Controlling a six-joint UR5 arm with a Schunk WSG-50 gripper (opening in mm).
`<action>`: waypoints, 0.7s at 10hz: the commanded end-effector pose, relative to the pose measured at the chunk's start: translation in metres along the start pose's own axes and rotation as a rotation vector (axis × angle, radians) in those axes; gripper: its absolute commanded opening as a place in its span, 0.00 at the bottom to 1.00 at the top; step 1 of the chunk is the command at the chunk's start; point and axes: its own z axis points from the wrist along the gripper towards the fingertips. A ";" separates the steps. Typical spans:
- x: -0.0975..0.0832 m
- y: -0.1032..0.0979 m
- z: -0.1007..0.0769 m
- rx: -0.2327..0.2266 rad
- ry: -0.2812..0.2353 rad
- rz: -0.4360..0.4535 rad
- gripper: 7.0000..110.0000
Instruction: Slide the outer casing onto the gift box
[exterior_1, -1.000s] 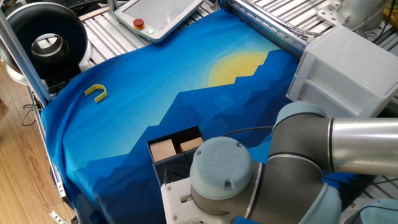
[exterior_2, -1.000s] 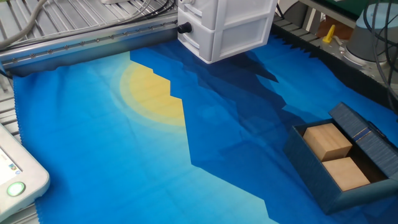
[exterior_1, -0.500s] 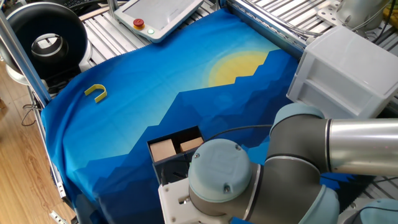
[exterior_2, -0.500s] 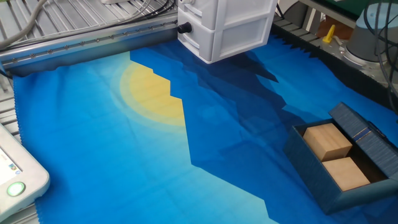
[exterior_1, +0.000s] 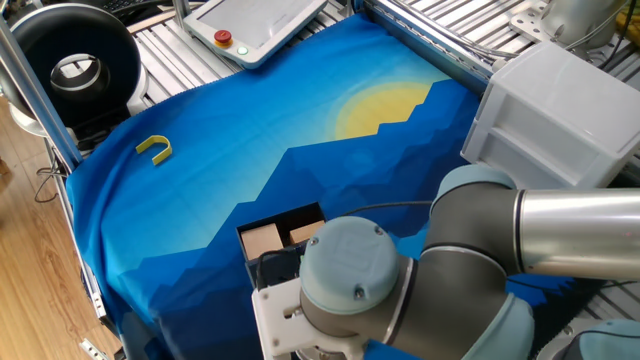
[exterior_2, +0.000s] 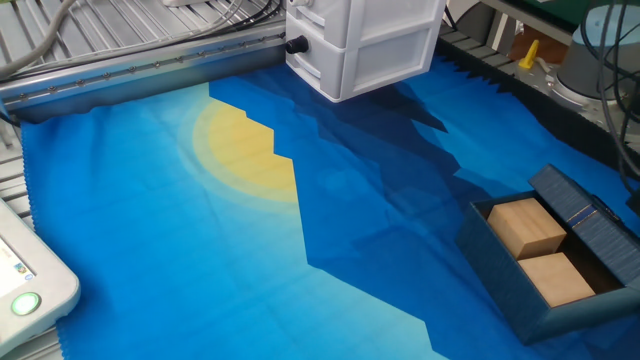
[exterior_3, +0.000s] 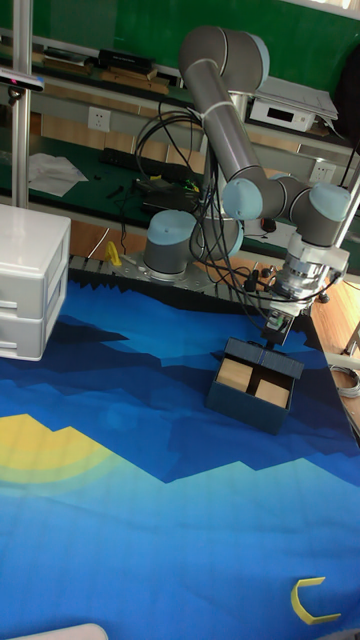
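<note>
The gift box (exterior_3: 240, 397) is a dark open tray on the blue cloth at the right, with two tan blocks (exterior_3: 253, 383) inside. It also shows in the other fixed view as the gift box (exterior_2: 500, 268) and in one fixed view as the gift box (exterior_1: 285, 236). The outer casing (exterior_2: 580, 215) is a dark ribbed sleeve that lies against the tray's far end; in the tall view the outer casing (exterior_3: 262, 356) covers the rear strip. My gripper (exterior_3: 274, 338) points down just above that rear edge. Its fingers are too small and dark to read. In one fixed view the arm's wrist (exterior_1: 345, 275) hides it.
A white plastic bin (exterior_3: 30, 280) stands at the left edge, the same bin (exterior_2: 365, 40) showing at the cloth's far end in the other fixed view. A yellow U-shaped piece (exterior_3: 310, 602) lies near the front right corner. A control pendant (exterior_1: 255, 25) sits beyond the cloth.
The arm's wrist has shifted slightly left and closer over the box in one fixed view. The box and casing have not moved.
</note>
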 end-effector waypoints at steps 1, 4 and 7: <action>-0.007 -0.003 -0.005 -0.003 -0.017 0.025 0.00; -0.013 0.002 -0.009 0.009 -0.038 0.057 0.00; -0.012 -0.003 -0.002 0.039 -0.035 0.063 0.00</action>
